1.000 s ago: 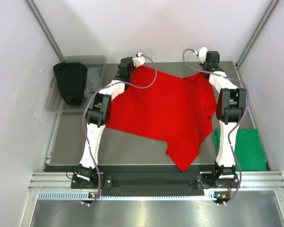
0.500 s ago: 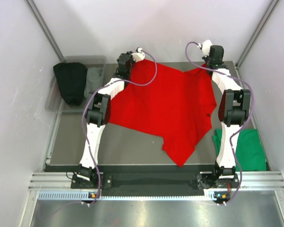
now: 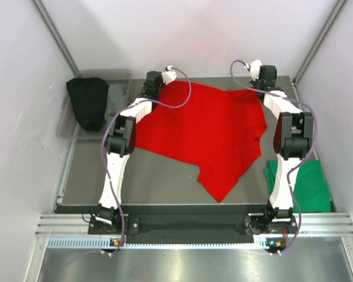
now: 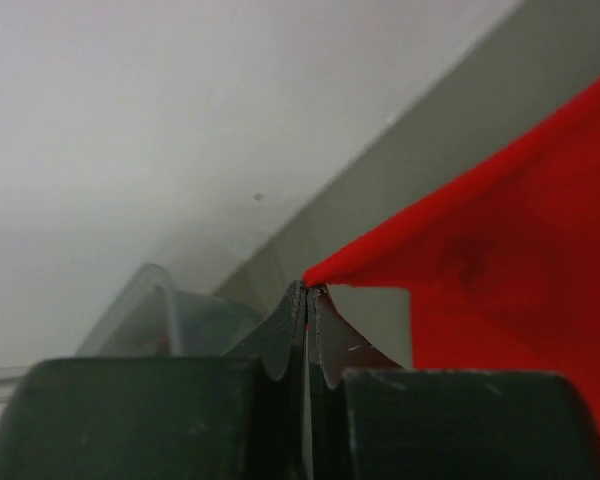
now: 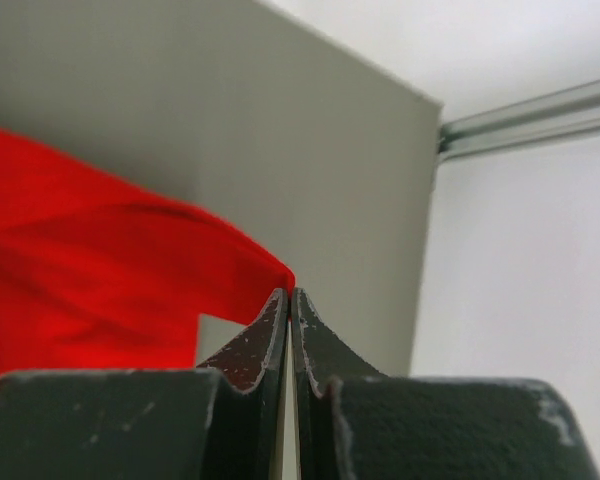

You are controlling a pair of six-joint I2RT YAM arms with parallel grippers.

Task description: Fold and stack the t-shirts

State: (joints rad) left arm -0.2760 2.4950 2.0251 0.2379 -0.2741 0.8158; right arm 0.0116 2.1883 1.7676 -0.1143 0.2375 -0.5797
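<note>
While most of it lies spread on the table [image 3: 159, 176], the red t-shirt [image 3: 206, 129] has its two far corners lifted.
Left gripper [image 4: 308, 290]: jaws together, nipping one corner by its tip.
Right gripper [image 5: 288, 293]: jaws together on the other corner.
Green t-shirt [image 3: 310, 185]: near right, beside the right arm.
Risk: both are thin tip pinches, and tension between the arms could pull a corner free and drop the cloth crooked.

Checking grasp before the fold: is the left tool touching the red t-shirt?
Touching. Left wrist view: left tool pinches a corner of the red t-shirt between shut tips.
</note>
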